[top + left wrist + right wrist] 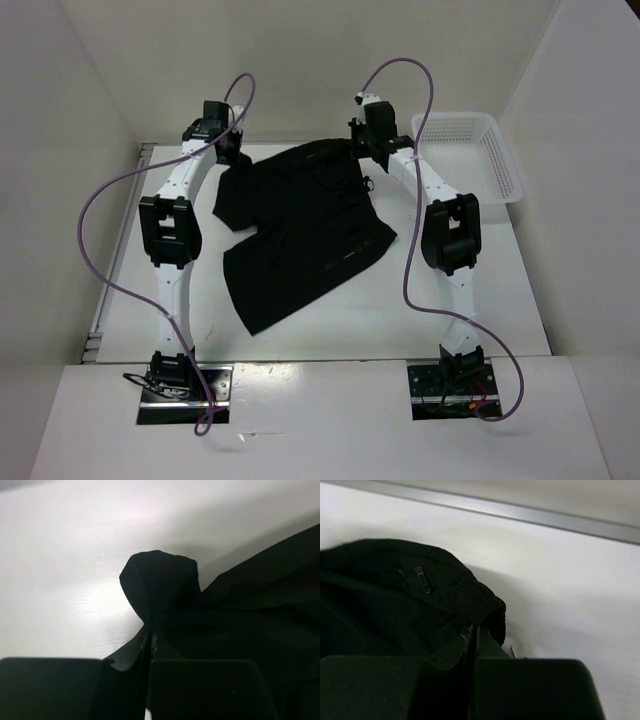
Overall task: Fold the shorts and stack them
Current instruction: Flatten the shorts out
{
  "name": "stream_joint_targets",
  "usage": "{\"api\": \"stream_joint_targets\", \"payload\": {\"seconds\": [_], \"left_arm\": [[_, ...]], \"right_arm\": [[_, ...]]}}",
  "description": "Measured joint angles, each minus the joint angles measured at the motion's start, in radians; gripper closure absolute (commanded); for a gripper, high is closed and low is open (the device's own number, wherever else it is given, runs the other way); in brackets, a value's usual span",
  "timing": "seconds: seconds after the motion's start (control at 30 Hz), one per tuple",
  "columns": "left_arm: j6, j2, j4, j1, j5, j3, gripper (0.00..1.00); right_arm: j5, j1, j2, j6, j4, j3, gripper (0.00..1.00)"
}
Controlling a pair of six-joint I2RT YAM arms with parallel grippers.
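While outstretched, left claw (pixel 150 642), right claw (pixel 474 635) pinch shorts (pixel 300 230), far corners.

White basket (pixel 482 165) at table's (pixel 330 312) far right

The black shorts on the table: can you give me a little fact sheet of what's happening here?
Garment: shorts, black, spread unfolded on the table
Left end effector: shut on the shorts' far left corner
Right end effector: shut on the far right corner
Basket: white, at the far right
Fold: not started
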Motion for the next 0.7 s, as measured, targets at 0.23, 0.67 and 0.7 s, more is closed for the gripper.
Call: {"api": "stream_joint_targets", "payload": {"seconds": [0.23, 0.67, 0.7], "left_arm": [[0.0, -0.023, 0.047, 0.005, -0.081, 0.005, 1.0], [0.0, -0.091, 0.049, 0.008, -0.094, -0.303, 0.72], [0.001, -0.101, 0.04, 0.009, -0.09, -0.328, 0.58]], "right_arm": [[0.042, -0.004, 0.005, -0.003, 0.023, -0.033, 1.0], [0.048, -0.016, 0.008, -0.02, 0.025, -0.113, 1.0], [0.05, -0.016, 0.008, -0.024, 0.024, -0.121, 1.0]]}}
